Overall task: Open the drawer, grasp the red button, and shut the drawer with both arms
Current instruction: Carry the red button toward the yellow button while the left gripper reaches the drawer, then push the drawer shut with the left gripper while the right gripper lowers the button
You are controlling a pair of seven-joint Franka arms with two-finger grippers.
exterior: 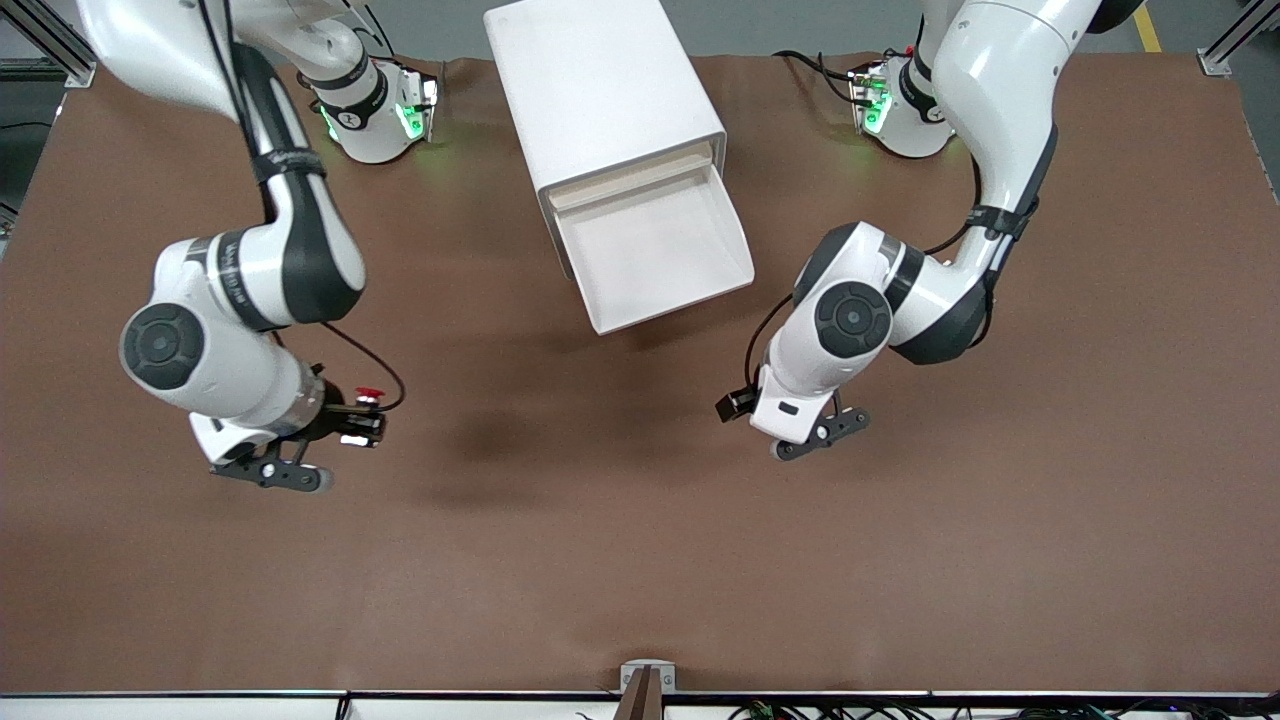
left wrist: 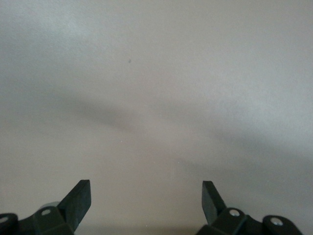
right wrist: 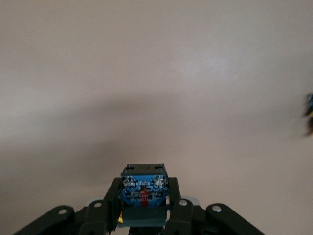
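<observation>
Red-capped button sits clamped in my right gripper, lifted over bare table toward the right arm's end, clear of the cabinet. Drawer stands pulled out, awaiting closure. My left gripper hovers spread wide and empty, apparently free to push.

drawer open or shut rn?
Open. The drawer is pulled out of the cabinet, its white inside bare; the button is in the right gripper.
</observation>
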